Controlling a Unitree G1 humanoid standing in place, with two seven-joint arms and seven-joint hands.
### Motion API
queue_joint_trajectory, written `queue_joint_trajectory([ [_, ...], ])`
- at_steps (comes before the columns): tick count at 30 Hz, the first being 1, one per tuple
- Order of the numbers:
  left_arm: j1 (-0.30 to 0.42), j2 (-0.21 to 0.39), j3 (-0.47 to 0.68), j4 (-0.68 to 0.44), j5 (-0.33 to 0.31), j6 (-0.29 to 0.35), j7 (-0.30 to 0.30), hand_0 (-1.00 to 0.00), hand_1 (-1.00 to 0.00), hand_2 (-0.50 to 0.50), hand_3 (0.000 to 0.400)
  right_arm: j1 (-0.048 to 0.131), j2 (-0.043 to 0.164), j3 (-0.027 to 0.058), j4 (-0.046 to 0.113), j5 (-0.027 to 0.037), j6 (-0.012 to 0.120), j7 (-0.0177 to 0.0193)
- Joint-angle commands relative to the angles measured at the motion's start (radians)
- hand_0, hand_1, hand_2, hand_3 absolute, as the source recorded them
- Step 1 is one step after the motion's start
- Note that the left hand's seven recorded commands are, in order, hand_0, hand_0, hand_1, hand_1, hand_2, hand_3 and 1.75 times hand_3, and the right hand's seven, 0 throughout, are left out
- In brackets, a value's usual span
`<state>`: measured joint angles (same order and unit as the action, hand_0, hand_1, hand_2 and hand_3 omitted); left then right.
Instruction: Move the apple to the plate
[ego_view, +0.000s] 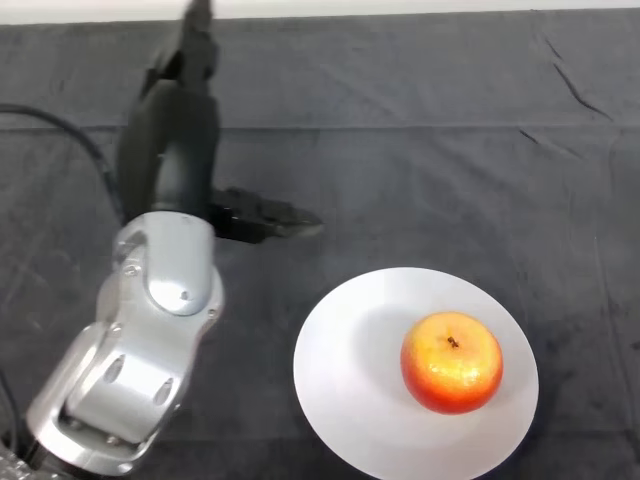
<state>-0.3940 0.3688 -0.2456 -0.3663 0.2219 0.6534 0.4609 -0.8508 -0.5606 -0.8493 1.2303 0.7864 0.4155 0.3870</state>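
Note:
A red and yellow apple sits stem up on a white plate at the lower right of the table, on the plate's right half. My left hand is up and to the left of the plate, well apart from the apple. Its fingers point straight away toward the table's far edge and its thumb sticks out to the right. The hand is open and holds nothing.
A dark wrinkled cloth covers the whole table. My silver-grey forearm comes in from the lower left, just left of the plate.

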Motion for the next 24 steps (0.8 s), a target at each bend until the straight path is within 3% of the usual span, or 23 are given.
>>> queue_joint_trajectory([
  [1,0.044,0.039,0.051,-0.061,0.033,-0.033,0.023,0.0,0.0,0.0,0.0,0.025,-0.009,-0.0115,-0.02,0.0276,0.001,-0.0011],
  [11,0.156,0.071,0.231,-0.103,0.012,-0.094,0.047,0.0,0.0,0.0,0.0,0.025,-0.008,-0.0111,-0.022,0.0276,0.001,-0.0021],
  [24,0.26,0.058,0.419,-0.177,-0.008,-0.124,0.091,0.0,0.0,0.0,0.0,0.026,-0.007,-0.0108,-0.024,0.0279,0.001,-0.003],
])
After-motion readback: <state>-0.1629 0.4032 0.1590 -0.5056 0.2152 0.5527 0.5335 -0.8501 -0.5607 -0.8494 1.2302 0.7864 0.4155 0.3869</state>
